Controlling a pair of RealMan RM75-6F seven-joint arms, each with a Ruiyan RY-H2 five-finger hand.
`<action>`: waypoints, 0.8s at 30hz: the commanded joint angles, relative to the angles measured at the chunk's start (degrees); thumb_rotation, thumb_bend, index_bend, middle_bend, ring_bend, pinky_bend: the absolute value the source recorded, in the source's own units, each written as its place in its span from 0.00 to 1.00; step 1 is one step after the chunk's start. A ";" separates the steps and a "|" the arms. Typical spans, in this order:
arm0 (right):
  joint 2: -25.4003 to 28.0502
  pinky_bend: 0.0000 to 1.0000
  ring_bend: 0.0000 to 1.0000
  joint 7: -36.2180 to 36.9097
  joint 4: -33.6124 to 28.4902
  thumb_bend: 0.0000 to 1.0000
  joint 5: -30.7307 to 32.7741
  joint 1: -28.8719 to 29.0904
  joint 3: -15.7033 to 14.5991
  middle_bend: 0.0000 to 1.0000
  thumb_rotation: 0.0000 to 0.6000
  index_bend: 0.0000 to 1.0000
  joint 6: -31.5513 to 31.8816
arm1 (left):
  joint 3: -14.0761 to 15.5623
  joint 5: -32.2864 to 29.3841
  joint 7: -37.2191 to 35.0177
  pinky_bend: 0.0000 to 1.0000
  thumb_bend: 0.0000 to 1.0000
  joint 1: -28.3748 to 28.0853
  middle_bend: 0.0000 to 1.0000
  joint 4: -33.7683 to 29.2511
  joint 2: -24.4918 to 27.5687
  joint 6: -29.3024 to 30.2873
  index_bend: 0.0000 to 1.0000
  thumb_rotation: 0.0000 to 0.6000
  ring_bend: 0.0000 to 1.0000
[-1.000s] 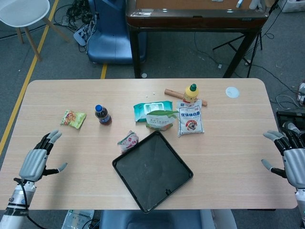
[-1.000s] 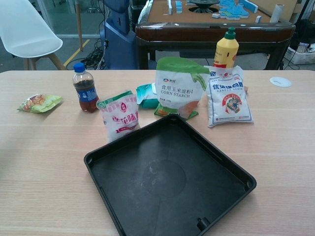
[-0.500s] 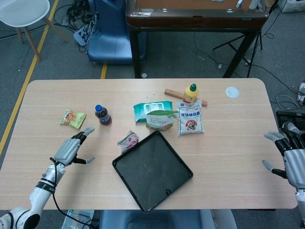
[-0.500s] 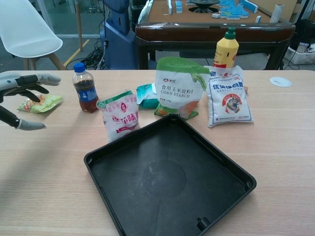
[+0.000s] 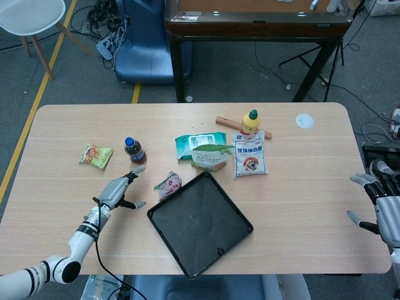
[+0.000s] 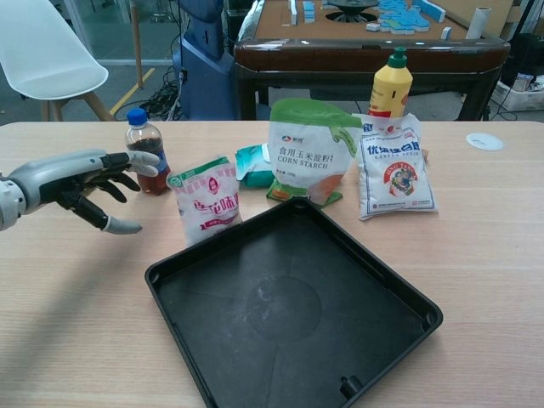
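Overhead footage is showing the left hand (image 5: 119,190) reaching across the table (image 5: 300,175) with fingers spread wide and nothing in them, its fingertips now just short of the cola bottle (image 5: 134,150) and the pink-and-white pouch (image 5: 167,184). Half a second ago it was sitting further left, nearer the snack packet (image 5: 95,155); a second ago it was back at the table's left edge. The right hand (image 5: 384,206) is hovering open over the far right edge, fingers apart, barely changed. The black tray (image 5: 200,224) is lying empty and skewed near the front edge, with the corn starch bag (image 5: 210,156), wipes pack (image 5: 199,142), white sugar bag (image 5: 250,155), yellow bottle (image 5: 250,122) and wooden rolling pin (image 5: 226,122) clustered behind it, none of them moved.

Chest footage is showing the left hand (image 6: 81,178) from the side, thumb lowered and fingers stretched toward the cola bottle (image 6: 146,153), partly covering it; whether they are touching it is unclear. The hand is now hiding the snack packet, which this view showed earlier. Here the pink-and-white pouch (image 6: 206,200) is standing upright just beside the tray's (image 6: 293,319) rim. The right hand is out of this view, and the rolling pin is hidden.
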 commanded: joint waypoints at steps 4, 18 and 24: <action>-0.02 0.12 0.11 0.35 0.33 0.15 0.35 -0.21 0.02 0.25 1.00 0.26 0.01 | -0.97 -2.06 -0.63 0.22 0.18 -2.21 0.11 2.88 -3.45 -1.89 0.09 1.00 0.18; -0.18 0.12 0.11 1.02 1.13 0.15 1.27 -0.66 0.10 0.25 1.00 0.26 -0.13 | -2.90 -4.48 -1.50 0.22 0.18 -7.08 0.14 10.74 -11.05 -5.13 0.11 1.00 0.21; 0.03 0.12 0.11 1.12 1.12 0.15 1.64 -0.94 0.14 0.25 1.00 0.26 -0.02 | -3.28 -4.48 -2.00 0.23 0.18 -8.52 0.16 13.70 -13.67 -5.67 0.11 1.00 0.22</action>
